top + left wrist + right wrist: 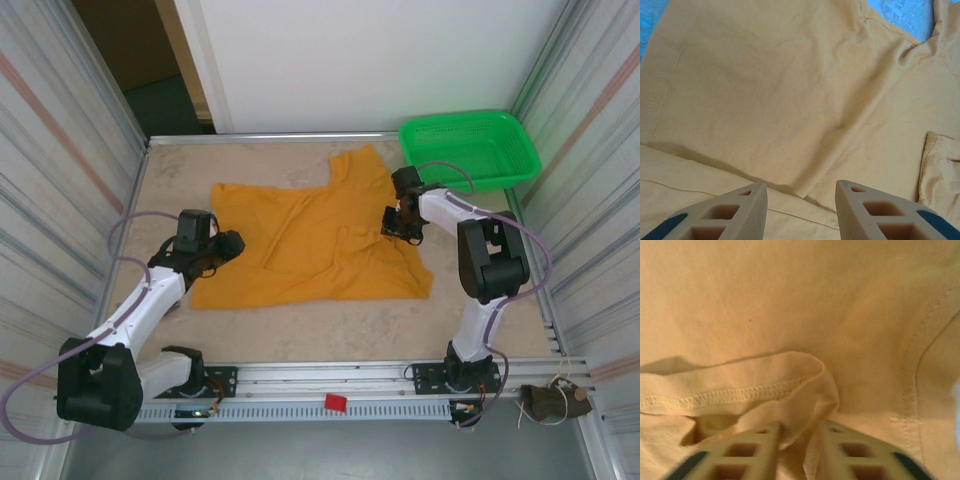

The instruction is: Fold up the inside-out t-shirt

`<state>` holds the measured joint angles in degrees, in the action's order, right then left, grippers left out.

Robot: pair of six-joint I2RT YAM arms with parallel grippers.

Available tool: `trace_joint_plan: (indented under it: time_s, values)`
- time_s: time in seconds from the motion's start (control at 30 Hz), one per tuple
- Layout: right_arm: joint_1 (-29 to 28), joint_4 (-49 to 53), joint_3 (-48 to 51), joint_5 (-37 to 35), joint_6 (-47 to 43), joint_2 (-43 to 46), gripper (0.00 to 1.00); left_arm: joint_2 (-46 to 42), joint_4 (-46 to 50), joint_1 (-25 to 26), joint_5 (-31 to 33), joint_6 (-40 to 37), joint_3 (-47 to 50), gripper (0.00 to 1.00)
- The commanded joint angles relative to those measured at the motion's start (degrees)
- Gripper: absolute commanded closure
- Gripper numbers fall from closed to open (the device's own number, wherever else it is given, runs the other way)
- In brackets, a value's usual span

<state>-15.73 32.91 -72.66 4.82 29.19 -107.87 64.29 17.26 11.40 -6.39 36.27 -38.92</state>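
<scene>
orange t-shirt (310, 245) lies spread and rumpled mid tabletop (330, 335), an end effector at each side
right end effector (800, 430) is closing on a stitched fold at the shirt's right side; left end effector (801, 195) is partly open with nothing gripped, over the shirt's left edge. green basket (470, 145) sits at the far right corner.

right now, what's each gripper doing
left gripper: open, over the t-shirt, holding nothing
right gripper: closing on a bunched fold of the t-shirt
</scene>
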Motion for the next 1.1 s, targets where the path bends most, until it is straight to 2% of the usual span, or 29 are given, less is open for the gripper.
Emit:
trace_joint_plan:
  time_s: [0.0,0.23,0.43,0.47,0.5,0.53,0.57,0.73,0.9,1.07]
  values:
    - [0.00,0.04,-2.70,1.24,0.72,-1.43,0.98,-0.22,-0.10,0.47,-0.80,0.97,0.34,0.60]
    - [0.00,-0.45,-2.98,1.65,0.43,2.48,1.00,-0.21,-0.29,0.47,-0.70,0.92,0.55,0.60]
    - [0.49,-2.78,-4.03,0.01,0.17,2.43,1.00,-0.02,-0.29,0.47,0.29,1.02,0.94,0.60]
    - [0.69,-2.85,-4.06,0.16,0.15,2.30,0.87,-0.04,-0.21,0.47,0.46,1.04,0.95,0.60]
    - [1.04,-2.53,-3.94,0.11,0.17,2.38,0.68,-0.02,-0.04,0.47,0.69,1.06,0.88,0.60]
    - [1.29,-2.26,-3.40,0.03,0.18,3.19,0.57,-0.02,0.26,0.38,0.87,0.95,0.78,0.60]
    - [1.53,-2.16,-2.49,-0.40,0.23,4.44,0.53,-0.17,0.49,0.34,1.05,0.84,0.69,0.60]
    - [1.93,0.87,6.09,-2.01,1.51,16.74,0.52,-1.86,2.43,-1.26,1.27,0.47,0.59,0.60]
    - [1.45,4.65,17.49,-2.98,2.51,28.79,0.52,-5.76,4.70,-5.00,-0.18,0.71,2.53,0.59]
    - [-2.16,6.12,27.13,-3.29,3.27,35.27,0.51,-9.67,7.11,-10.39,-3.07,-0.44,4.02,0.59]
